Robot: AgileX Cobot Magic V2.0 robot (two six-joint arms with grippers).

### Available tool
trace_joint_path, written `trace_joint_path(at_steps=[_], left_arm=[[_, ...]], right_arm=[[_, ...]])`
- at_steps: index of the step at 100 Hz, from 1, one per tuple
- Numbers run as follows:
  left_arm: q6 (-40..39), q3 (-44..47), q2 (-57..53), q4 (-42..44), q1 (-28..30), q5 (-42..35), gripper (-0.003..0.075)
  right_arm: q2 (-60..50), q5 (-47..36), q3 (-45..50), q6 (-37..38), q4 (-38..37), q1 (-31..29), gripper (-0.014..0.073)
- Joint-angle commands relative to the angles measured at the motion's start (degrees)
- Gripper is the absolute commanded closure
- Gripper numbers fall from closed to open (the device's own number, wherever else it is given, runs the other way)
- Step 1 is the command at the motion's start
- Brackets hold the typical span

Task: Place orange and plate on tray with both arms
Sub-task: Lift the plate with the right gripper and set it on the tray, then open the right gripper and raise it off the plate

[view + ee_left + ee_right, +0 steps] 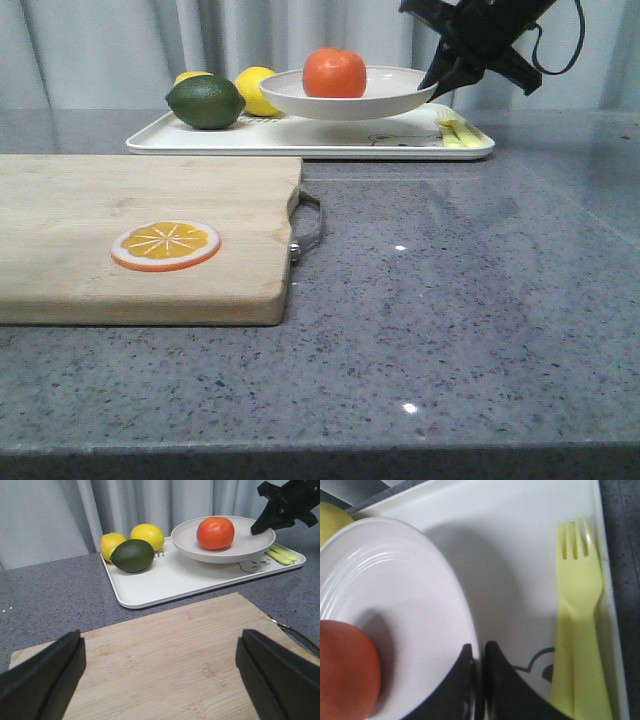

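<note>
The orange (334,72) sits in the off-white plate (392,100), which is over the white tray (300,140) at the back of the table. My right gripper (436,82) is shut on the plate's right rim; in the right wrist view its fingertips (479,652) pinch the plate rim (420,595), with the orange (345,670) beside them. The plate looks slightly raised above the tray (520,580). My left gripper (160,675) is open and empty above the wooden cutting board (165,655); it also sees the orange (215,532), the plate (225,552) and the tray (170,580).
A green lime (205,101) and two lemons (256,88) lie on the tray's left end, a yellow fork (455,130) on its right end. The cutting board (140,240) carries an orange slice disc (166,245) and has a metal handle (310,225).
</note>
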Motion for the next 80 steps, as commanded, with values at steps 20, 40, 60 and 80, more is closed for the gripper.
trace_joint_path(at_steps=[20,40,60,80], left_arm=[[-0.5,-1.7,0.0,0.2,0.1,-1.9,0.0135],[-0.5,-1.7,0.0,0.2,0.1,-1.9,0.0135],[-0.5,-1.7,0.0,0.2,0.1,-1.9,0.0135],[-0.5,-1.7,0.0,0.2,0.1,-1.9,0.0135]], right_arm=[[-1.9,-1.0,-3.4,-0.3,2.6,0.1,0.0657],[-1.8,-1.2,-3.4,-0.3,2.6,0.1,0.0657],[-0.8,-1.0,-3.4,-0.4,2.6,0.1,0.0657],[0.5,-0.5,-3.4,-0.4,3.3,0.1,0.0657]])
